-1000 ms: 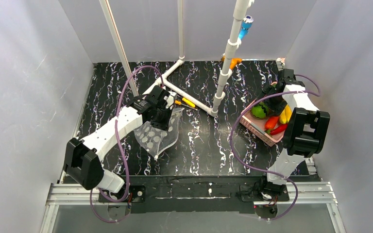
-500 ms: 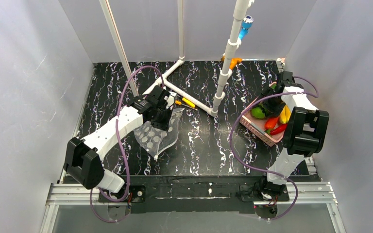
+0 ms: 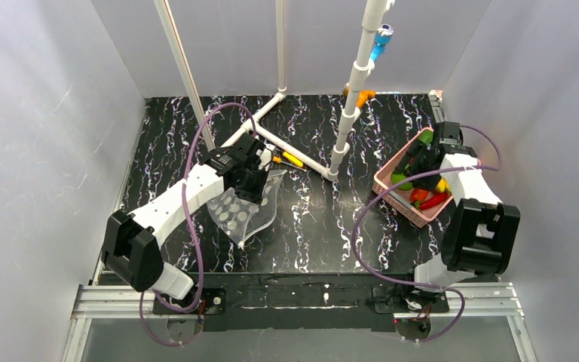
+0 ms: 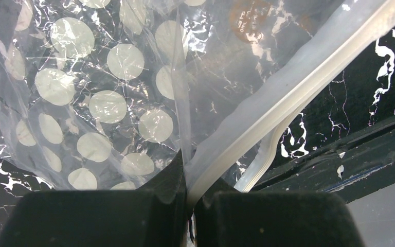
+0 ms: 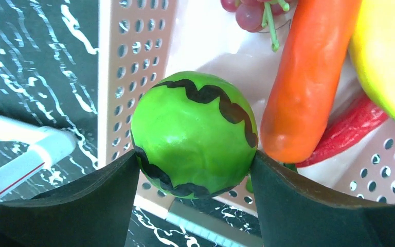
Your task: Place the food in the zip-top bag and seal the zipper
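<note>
- Top view: one clear floppy plastic bag printed with white dots (image 3: pixel 243 215) lies left of centre on the black marbled counter (image 3: pixel 317 226). The left gripper (image 3: pixel 255 179) pinches its far edge.
- One pink perforated plastic basket (image 3: pixel 387 187) sits far right, and the right gripper (image 3: pixel 416 167) hides some of its contents. One white pipe frame (image 3: pixel 301 157) stands between bag and basket.
- Left wrist view: the left gripper (image 4: pixel 189 200) is clamped closed on the thin clear zipper strip (image 4: pixel 288 95). The bag (image 4: pixel 108 108) runs off frame.
- Right wrist view: the right gripper (image 5: pixel 194 157) grips one green round toy fruit (image 5: pixel 190 123) from both sides, over the basket (image 5: pixel 133 41).
- Right of it lie one orange long pepper (image 5: pixel 303 77), one red pepper (image 5: pixel 347 136), one yellow banana (image 5: pixel 385 51) and dark red grapes (image 5: pixel 247 13); the banana and grapes are cut off.
</note>
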You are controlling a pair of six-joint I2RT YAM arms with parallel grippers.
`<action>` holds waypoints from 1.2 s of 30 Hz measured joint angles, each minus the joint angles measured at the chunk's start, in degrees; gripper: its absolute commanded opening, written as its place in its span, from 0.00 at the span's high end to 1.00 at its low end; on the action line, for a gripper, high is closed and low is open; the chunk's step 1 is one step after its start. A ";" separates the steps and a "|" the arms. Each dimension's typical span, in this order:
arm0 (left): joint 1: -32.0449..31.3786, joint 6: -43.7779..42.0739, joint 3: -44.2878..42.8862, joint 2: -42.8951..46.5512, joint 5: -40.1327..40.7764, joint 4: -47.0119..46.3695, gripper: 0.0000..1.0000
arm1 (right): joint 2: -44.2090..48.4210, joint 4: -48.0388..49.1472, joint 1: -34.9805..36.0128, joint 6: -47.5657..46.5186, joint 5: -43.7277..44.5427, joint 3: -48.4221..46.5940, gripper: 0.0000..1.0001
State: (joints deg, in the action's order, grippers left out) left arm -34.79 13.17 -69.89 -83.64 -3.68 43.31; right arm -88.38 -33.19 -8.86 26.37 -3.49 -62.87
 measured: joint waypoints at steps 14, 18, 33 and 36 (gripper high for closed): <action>0.00 -0.39 0.04 -1.29 0.02 0.00 1.00 | 22.27 0.17 2.54 -0.57 0.04 9.31 0.99; 0.00 -0.57 0.04 -1.29 0.00 0.00 1.00 | 27.56 -0.52 7.43 -1.05 -0.09 11.17 0.99; 0.00 -1.18 0.15 -1.44 -1.79 -0.39 1.00 | 38.34 4.02 47.17 5.44 -2.32 22.71 0.99; 0.00 -1.33 0.20 -1.44 -2.36 -1.07 1.00 | 30.82 10.80 55.04 6.93 -4.28 20.44 0.99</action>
State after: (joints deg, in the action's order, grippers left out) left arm -34.79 11.84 -69.69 -85.08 -6.04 42.24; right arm -57.56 -22.39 46.17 33.30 -7.77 -42.44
